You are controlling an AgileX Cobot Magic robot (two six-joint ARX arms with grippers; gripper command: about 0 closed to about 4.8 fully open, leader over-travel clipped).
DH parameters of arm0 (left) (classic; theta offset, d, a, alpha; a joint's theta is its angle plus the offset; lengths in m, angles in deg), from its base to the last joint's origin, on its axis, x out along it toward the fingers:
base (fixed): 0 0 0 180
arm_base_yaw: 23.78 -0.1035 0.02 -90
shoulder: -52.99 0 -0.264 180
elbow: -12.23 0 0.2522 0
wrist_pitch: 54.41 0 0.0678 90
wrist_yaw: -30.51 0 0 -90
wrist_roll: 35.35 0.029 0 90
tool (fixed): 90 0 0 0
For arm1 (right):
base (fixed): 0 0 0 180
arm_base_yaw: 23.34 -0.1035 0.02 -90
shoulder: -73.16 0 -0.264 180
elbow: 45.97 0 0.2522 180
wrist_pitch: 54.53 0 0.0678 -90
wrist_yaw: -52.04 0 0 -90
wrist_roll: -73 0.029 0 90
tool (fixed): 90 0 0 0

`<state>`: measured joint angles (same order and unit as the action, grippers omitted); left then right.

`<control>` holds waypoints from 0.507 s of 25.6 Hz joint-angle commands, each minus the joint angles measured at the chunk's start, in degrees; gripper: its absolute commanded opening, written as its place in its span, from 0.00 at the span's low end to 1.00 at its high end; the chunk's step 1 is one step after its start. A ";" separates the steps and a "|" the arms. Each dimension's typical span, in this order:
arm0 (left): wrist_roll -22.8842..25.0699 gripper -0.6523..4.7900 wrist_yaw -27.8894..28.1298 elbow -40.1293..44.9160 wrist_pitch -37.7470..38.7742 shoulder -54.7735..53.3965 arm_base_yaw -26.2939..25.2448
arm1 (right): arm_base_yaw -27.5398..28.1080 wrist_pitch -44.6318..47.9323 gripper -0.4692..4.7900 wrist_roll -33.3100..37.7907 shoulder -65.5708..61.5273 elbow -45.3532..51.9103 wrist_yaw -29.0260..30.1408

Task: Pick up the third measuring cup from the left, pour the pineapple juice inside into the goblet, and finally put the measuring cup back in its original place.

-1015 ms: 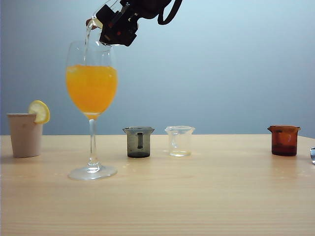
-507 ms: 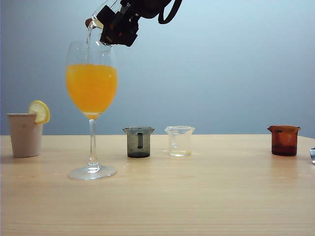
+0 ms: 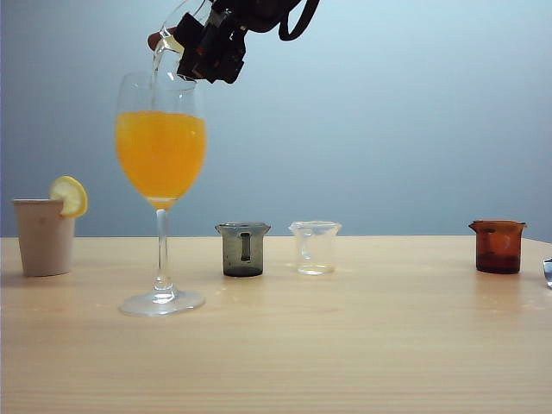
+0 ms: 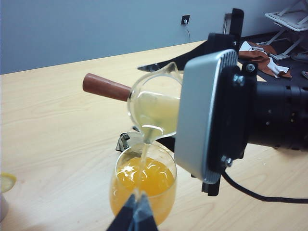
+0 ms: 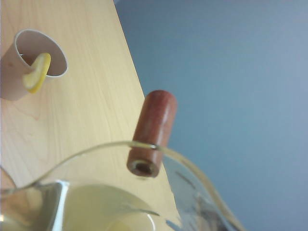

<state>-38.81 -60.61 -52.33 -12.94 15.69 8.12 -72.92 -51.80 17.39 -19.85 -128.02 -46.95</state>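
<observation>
Pour under way. Right gripper (image 3: pixel 211 47) clamps the cup (image 4: pixel 155 103), tipped high over the goblet (image 3: pixel 161 155) at left. Juice (image 4: pixel 156 109) streams from the lip into the orange drink; some remains in the cup. Left: finish, return cup to the table (image 3: pixel 405 259) gap right of the clear cup. Left gripper (image 4: pixel 135 216) fingers together, near the goblet.

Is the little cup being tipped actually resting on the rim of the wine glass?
Apart. In the left wrist view the right gripper holds the cup clear above the wine glass; only a thin stream of juice bridges the gap.
</observation>
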 commanded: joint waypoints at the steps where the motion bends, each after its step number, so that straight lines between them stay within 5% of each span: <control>1: 0.00 0.11 -0.42 -0.46 -0.66 0.11 0.00 | -0.11 1.99 0.37 -0.37 0.48 -0.50 -0.02; 13: 0.02 0.11 -0.44 -0.46 -0.31 0.13 0.00 | -0.11 1.97 0.37 -3.65 0.48 -0.50 -0.02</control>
<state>-38.83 -60.63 -52.33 -12.92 15.72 8.12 -72.92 -51.77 14.17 -19.85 -128.00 -46.95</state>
